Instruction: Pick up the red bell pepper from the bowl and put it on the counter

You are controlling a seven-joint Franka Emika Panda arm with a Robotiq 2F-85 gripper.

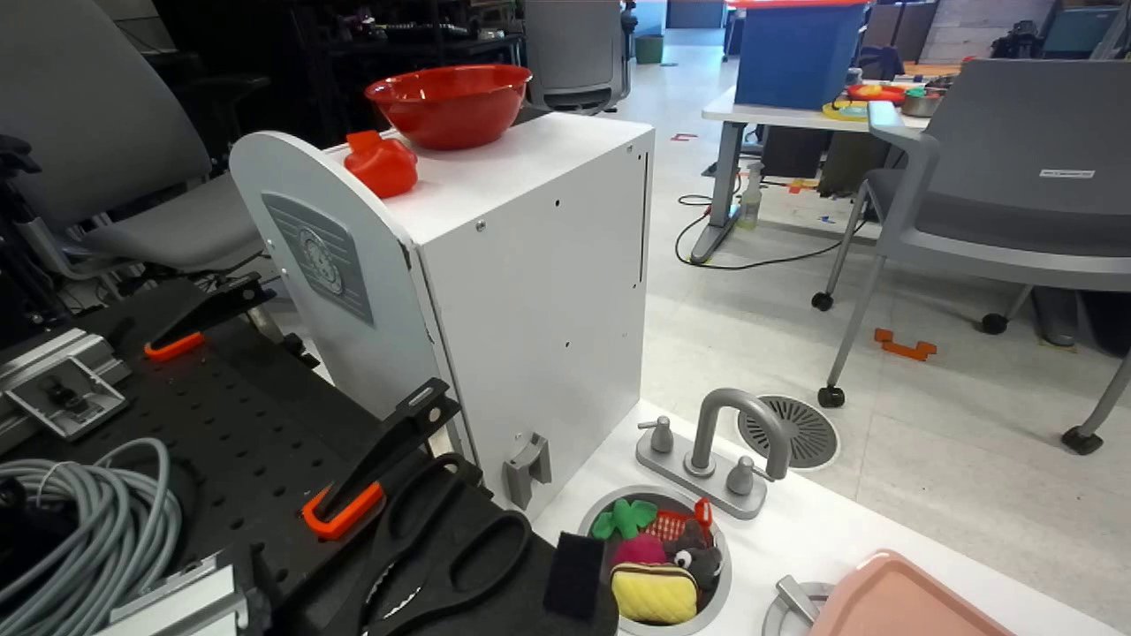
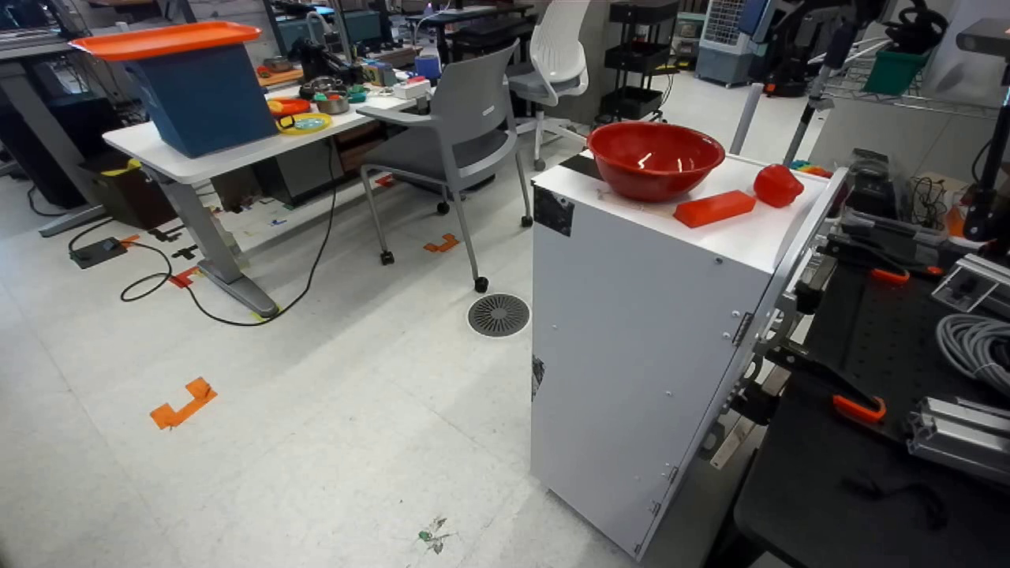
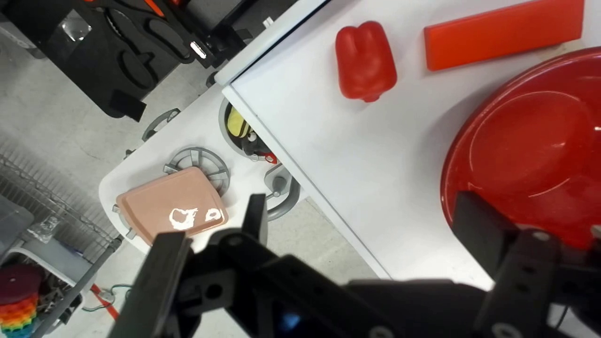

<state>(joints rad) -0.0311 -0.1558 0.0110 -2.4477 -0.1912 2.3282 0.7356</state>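
Observation:
The red bell pepper lies on the white counter, outside the bowl; it also shows in an exterior view and the wrist view. The glossy red bowl stands upright on the counter, apart from the pepper; it shows in an exterior view and in the wrist view, where its visible inside is bare. My gripper is open with nothing between its fingers. In the wrist view one finger overlaps the bowl's rim; whether it touches cannot be told. One exterior view shows the gripper.
A red block lies on the counter between pepper and bowl. A raised white panel edges the counter on the pepper's side. Below are a toy sink with a grey faucet, a pink tray and a black table with clamps.

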